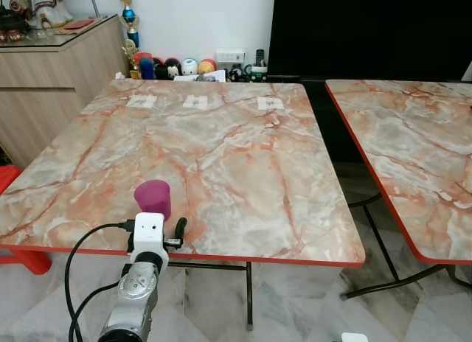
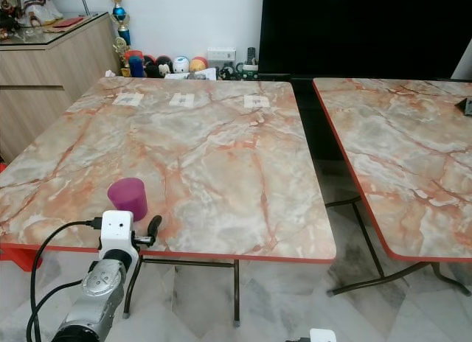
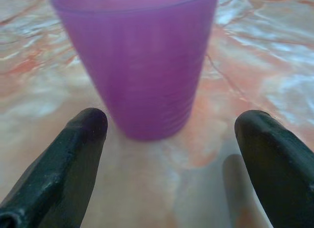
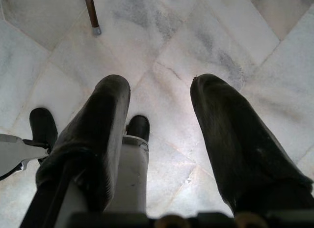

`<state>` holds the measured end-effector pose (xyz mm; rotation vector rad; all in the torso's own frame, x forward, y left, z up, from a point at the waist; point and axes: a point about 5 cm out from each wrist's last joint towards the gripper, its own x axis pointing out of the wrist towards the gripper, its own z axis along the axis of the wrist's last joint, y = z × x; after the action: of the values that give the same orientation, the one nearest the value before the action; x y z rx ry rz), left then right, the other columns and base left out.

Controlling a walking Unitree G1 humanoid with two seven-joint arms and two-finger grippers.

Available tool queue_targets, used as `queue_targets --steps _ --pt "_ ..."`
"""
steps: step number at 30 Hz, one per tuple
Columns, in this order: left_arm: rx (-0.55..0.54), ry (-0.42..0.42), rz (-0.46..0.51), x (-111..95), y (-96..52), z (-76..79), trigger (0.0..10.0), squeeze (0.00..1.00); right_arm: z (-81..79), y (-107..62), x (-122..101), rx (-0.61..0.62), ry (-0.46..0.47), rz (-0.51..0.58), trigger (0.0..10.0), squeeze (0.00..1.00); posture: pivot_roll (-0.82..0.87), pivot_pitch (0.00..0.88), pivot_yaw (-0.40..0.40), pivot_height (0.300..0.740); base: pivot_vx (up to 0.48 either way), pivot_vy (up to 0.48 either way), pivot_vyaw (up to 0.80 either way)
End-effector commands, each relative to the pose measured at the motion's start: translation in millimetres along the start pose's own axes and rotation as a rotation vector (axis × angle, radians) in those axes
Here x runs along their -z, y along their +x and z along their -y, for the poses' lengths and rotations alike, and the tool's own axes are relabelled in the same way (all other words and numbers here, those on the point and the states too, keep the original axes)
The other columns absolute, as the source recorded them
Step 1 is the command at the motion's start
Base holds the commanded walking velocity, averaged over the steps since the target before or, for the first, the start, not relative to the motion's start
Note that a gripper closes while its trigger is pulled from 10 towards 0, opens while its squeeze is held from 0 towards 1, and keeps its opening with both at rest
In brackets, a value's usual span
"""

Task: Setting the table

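Observation:
A purple plastic cup (image 1: 153,198) stands upright on the marble table (image 1: 221,150), near its front left edge. My left gripper (image 1: 161,222) reaches over that edge right in front of the cup. In the left wrist view the cup (image 3: 140,61) looms close, and the left gripper (image 3: 171,127) is open. Its two black fingers (image 3: 73,159) lie spread wider than the cup's base, with their tips just short of it and not touching. My right gripper (image 4: 162,85) hangs low over the floor, open and holding nothing.
Three paper labels (image 1: 196,102) lie along the table's far side. A second marble table (image 1: 413,150) stands to the right across a narrow gap. A wooden cabinet (image 1: 51,84) is at the left, toys (image 1: 173,66) line the wall, and a dark screen (image 1: 369,32) stands behind.

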<state>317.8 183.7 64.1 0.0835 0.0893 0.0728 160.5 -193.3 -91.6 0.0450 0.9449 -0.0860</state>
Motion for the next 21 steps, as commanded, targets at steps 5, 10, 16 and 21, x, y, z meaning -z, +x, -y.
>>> queue_targets --steps 5,10,16,21 --pt "-0.071 0.0 -0.001 -0.9 4.2 -5.3 10.0 0.0 0.3 -0.2 1.9 0.004 0.002 -0.011 10.0 0.0 0.06 0.0 -0.026 0.74 0.0 0.0 0.0" --pt "-0.079 -0.01 0.007 -3.8 7.3 -4.8 10.0 0.0 0.4 -0.2 1.5 0.004 0.001 -0.01 10.0 0.0 0.06 0.0 -0.03 0.74 0.0 0.0 0.0" --pt "-0.045 -0.031 0.014 -7.2 12.0 2.9 10.0 0.0 1.3 0.0 0.5 0.007 0.001 -0.007 10.0 0.0 0.05 0.0 -0.032 0.74 0.0 0.0 0.0" --pt "-0.051 -0.026 0.014 -9.1 15.3 3.8 10.0 0.0 2.0 0.1 0.0 0.008 -0.001 -0.007 10.0 0.0 0.05 0.0 -0.035 0.74 0.0 0.0 0.0"
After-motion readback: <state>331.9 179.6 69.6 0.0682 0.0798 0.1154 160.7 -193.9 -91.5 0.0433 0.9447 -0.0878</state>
